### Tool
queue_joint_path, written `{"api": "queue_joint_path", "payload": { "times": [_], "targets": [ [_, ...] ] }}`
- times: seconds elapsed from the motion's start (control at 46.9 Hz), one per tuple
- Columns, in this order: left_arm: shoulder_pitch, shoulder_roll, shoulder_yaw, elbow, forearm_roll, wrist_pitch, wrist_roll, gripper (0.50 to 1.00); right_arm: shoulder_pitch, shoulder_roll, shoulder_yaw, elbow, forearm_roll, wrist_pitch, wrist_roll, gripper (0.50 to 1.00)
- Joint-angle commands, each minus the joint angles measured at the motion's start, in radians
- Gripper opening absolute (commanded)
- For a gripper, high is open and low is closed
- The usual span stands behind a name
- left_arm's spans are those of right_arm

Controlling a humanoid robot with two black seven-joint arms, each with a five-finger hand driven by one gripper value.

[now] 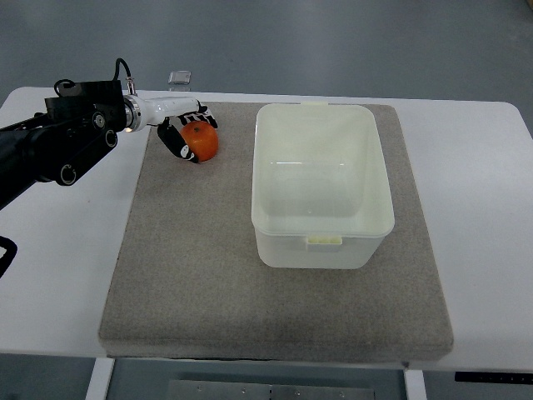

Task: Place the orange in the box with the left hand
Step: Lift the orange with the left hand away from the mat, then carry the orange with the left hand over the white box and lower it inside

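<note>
1. The orange [201,142] sits at the far left of the grey mat [200,250], well to the left of the box [321,185], and close to the mat's left edge.
2. The left robot hand [185,133] reaches in from the left and is wrapped around the orange; dark fingers [178,148] curl along its left and near sides and more show over its top. It looks clamped on the fruit, though whether the orange has left the mat cannot be told from this steep view.
3. The orange is likely firm, round and fairly light, with a slightly waxy peel. A round thing can roll out of a loose hold, so a grip that cups its widest part from opposite sides should serve best. It should tolerate moderate squeeze without damage.
4. The box is a white, open-topped plastic tub with rounded corners and a small lip tab on its near rim. It appears empty inside. Its walls stand up from the mat, so the fruit must be carried above the rim before release.
5. Between orange and box lies only bare mat; nothing blocks a move to the right.
6. A small clear object [180,78] lies on the white tabletop [58,267] beyond the mat's far edge, out of the way.
7. The right robot hand is not visible.
</note>
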Motion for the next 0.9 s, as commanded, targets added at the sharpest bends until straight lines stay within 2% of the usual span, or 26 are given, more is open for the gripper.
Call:
{"api": "queue_joint_path", "payload": {
  "times": [0.0,0.213,0.405,0.491,0.726,0.875],
  "targets": [
    [-0.001,0.002,-0.001,0.0,0.014,0.0,0.0,0.5,0.0,0.0,0.0,0.0,0.0,-0.001,0.0,0.926],
    [-0.035,0.013,-0.007,-0.035,0.013,-0.016,0.002,0.5,0.0,0.0,0.0,0.0,0.0,0.0,0.0,0.926],
    [-0.092,0.123,-0.013,-0.14,-0.007,-0.02,0.002,0.5,0.0,0.0,0.0,0.0,0.0,0.0,0.0,0.926],
    [-0.131,0.132,-0.016,-0.148,-0.02,-0.026,0.002,0.5,0.0,0.0,0.0,-0.001,0.0,0.0,0.0,0.926],
    [-0.23,0.142,-0.018,-0.169,-0.165,-0.155,-0.001,0.5,0.0,0.0,0.0,0.0,0.0,0.0,0.0,0.926],
    [-0.242,0.21,-0.03,-0.377,-0.176,-0.189,0.0,0.5,0.0,0.0,0.0,0.0,0.0,0.0,0.0,0.926]
  ]
}}
